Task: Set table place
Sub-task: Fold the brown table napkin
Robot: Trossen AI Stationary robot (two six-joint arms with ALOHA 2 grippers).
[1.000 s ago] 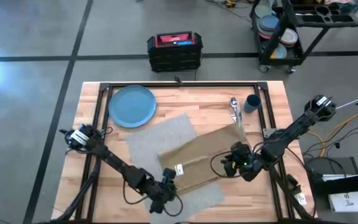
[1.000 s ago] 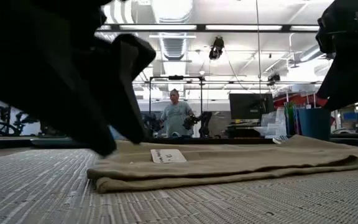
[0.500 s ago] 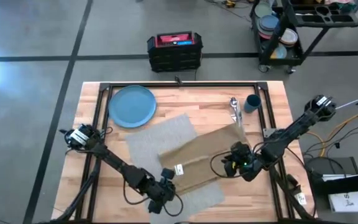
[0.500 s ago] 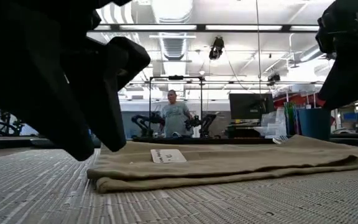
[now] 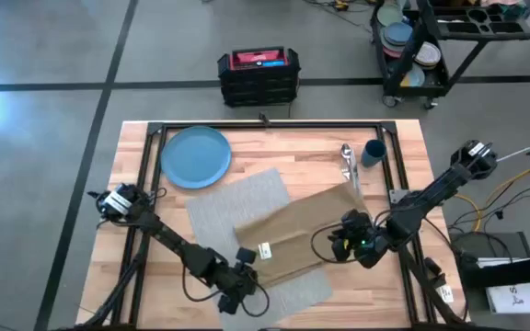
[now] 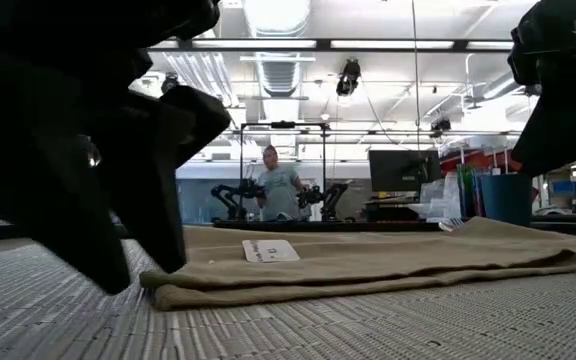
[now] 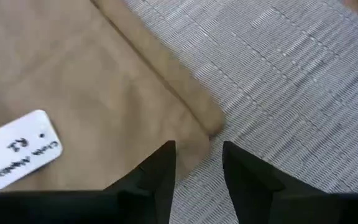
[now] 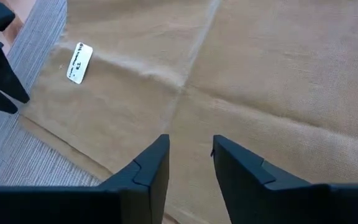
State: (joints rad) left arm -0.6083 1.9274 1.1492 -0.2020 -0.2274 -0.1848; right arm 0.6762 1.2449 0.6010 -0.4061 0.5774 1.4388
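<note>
The tan napkin (image 5: pixel 297 239) is laid across the grey placemat (image 5: pixel 247 216) near the middle of the table (image 5: pixel 136 202). Its long axis runs from about eight o'clock to two o'clock in the high view, with its white tag (image 5: pixel 265 250) near the eight-o'clock end. The placemat's long axis is turned from about eleven o'clock to five o'clock, so the two cross. The blue plate (image 5: pixel 196 156) is seen at eleven o'clock of the placemat, close to but apart from its corner. The spoon (image 5: pixel 346 158) and other silverware lie at the napkin's two-o'clock end, and the dark-blue cup (image 5: pixel 373 153) stands just beside them.

The left gripper (image 5: pixel 239 276) is held low at the napkin's eight-o'clock corner, its arm stretched along the table's near-left side. In the left wrist view its fingers (image 7: pixel 160 174) are parted a little, nothing between them, just above the folded corner. The right gripper (image 5: pixel 341 241) is poised over the napkin's four-o'clock edge, with its fingers (image 8: pixel 148 171) likewise spread and empty above the cloth.

Bare wood is left open at three o'clock and nine o'clock of the placemat. A person (image 6: pixel 280 190) is seen in the room beyond.
</note>
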